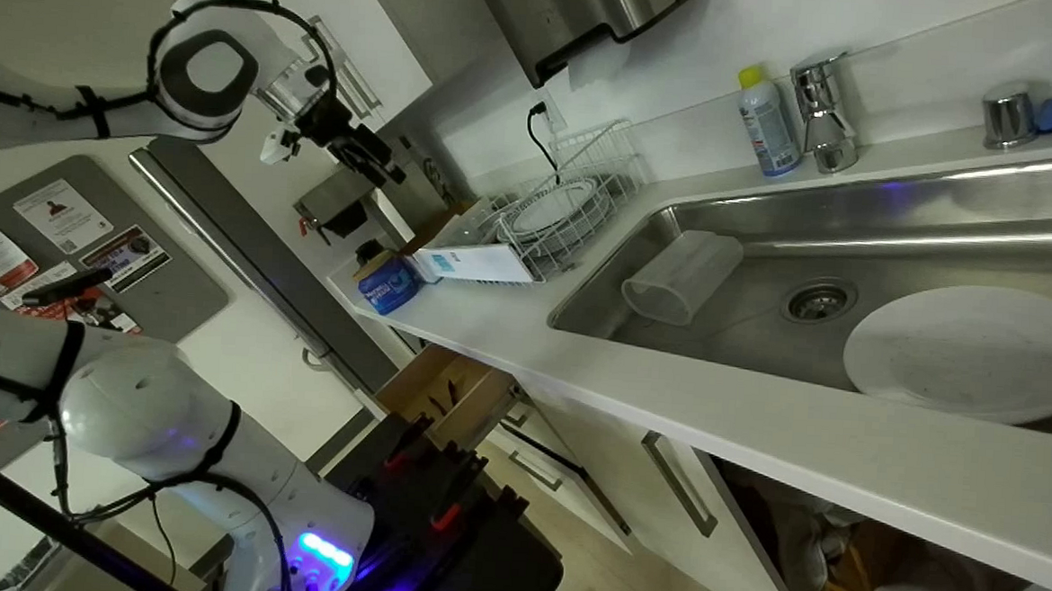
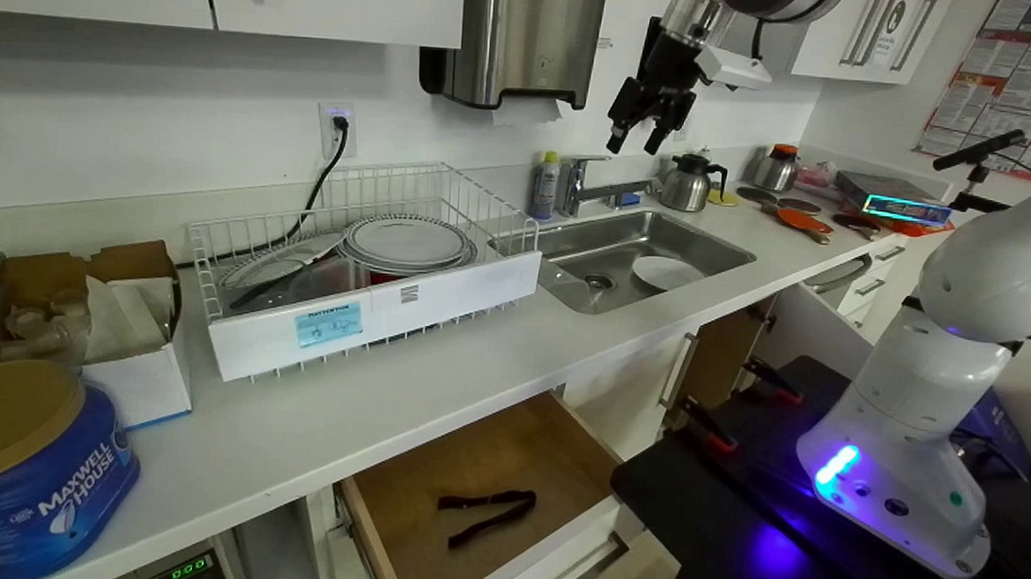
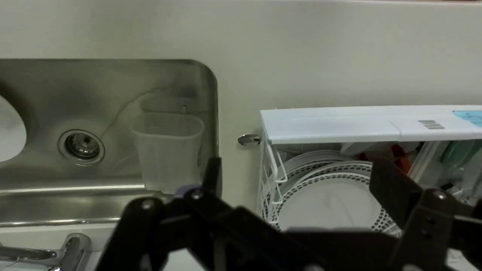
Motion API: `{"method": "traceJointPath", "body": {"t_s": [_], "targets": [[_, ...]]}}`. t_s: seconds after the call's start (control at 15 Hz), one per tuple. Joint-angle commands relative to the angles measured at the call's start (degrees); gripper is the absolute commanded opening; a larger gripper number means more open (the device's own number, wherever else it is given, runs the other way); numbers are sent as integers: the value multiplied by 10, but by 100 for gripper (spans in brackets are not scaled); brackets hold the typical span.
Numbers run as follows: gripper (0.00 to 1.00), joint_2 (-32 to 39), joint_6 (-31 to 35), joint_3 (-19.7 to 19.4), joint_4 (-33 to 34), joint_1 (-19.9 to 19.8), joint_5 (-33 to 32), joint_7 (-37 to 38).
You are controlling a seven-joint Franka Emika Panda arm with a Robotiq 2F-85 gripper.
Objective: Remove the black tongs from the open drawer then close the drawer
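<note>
Bench (image 2: 341, 413) a smooth white slab, straight along its front edge. Let into it, a sink (image 3: 113, 75) of dull brushed steel with rounded corners; inside, a frosted see-through plastic container (image 3: 169, 158), mouth toward the bench's front edge, and a round white plate (image 2: 666, 273). Alongside the sink, a rectangular dish rack (image 2: 431, 309) of white wire with a flat white front panel; the plates (image 3: 331, 203) in it have dotted rims. Blue coffee tub (image 2: 37, 485), squat, tan lid, by the bench's end corner. Drawer (image 2: 516, 448) pulled out beneath the front edge, toward that same corner: flat white front, brown wooden floor, paler wooden sides. On that floor, the black tongs (image 2: 491, 500): slim, two thin arms meeting at one end, splayed in a V, lying flat; dark against the wood in both exterior views. Gripper (image 2: 634, 146) black, blocky, angular, fingertips pointing downward, high above the bench. Wrist view: fingers (image 3: 393, 192) set wide apart, released, one seen against the sink's edge, the other against the plates. Tongs well apart from the gripper and far lower, below bench-top level, out past the front edge.
</note>
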Motion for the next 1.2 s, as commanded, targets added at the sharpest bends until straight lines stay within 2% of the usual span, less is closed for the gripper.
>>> {"method": "traceJointPath", "body": {"t_s": [0.0, 0.2, 0.4, 0.53, 0.67, 1.13], "targets": [[100, 33, 26, 51, -15, 17, -11, 66], [100, 64, 27, 92, -33, 36, -9, 121], [100, 87, 42, 113, -65, 64, 11, 151], [100, 101, 53, 113, -79, 79, 22, 149], [100, 101, 35, 109, -71, 81, 7, 148], [100, 113, 33, 110, -71, 83, 5, 151]]}}
